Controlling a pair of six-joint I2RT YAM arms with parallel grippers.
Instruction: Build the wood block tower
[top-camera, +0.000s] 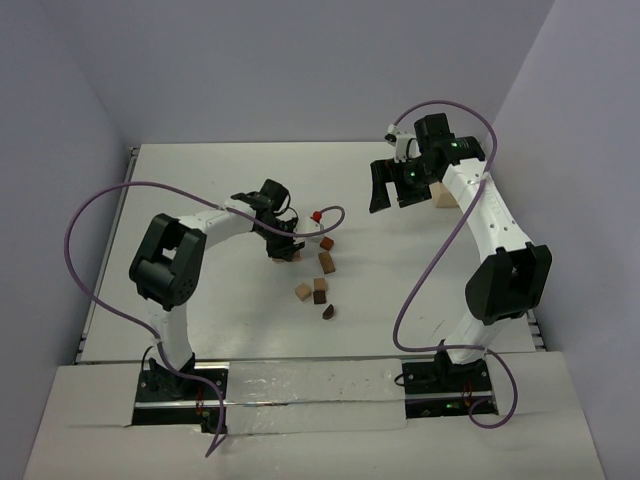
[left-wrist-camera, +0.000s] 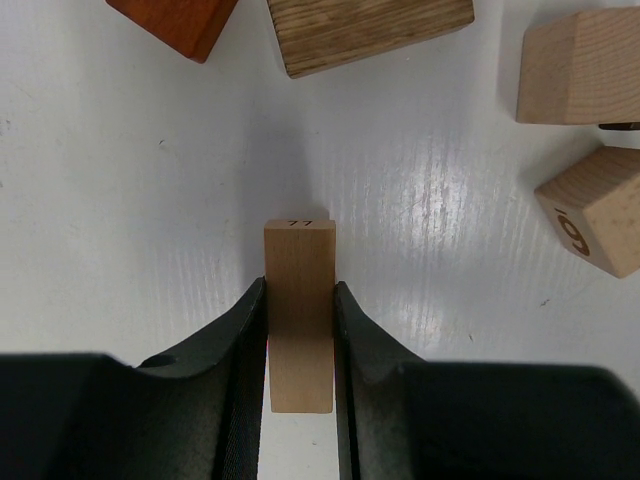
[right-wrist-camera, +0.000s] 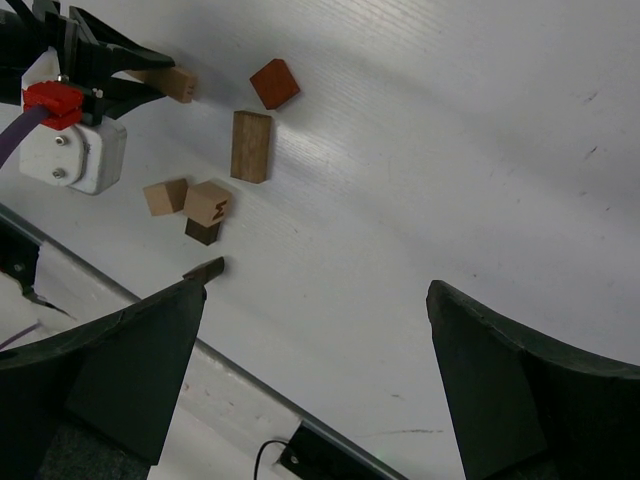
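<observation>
Pinching a tan rectangular block (left-wrist-camera: 300, 250), left gripper (left-wrist-camera: 300, 292) sits near the oak-grain plank (left-wrist-camera: 370, 30); right gripper (right-wrist-camera: 315, 300) spread wide, well apart.

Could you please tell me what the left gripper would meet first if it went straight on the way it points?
Likely the grained brown block: it lies straight ahead of the left gripper and the tan block it holds, bare table between. Depth is unclear.

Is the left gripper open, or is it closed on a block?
Shut. The left gripper holds a tan block; both fingers press against its long sides in the wrist view.
</observation>
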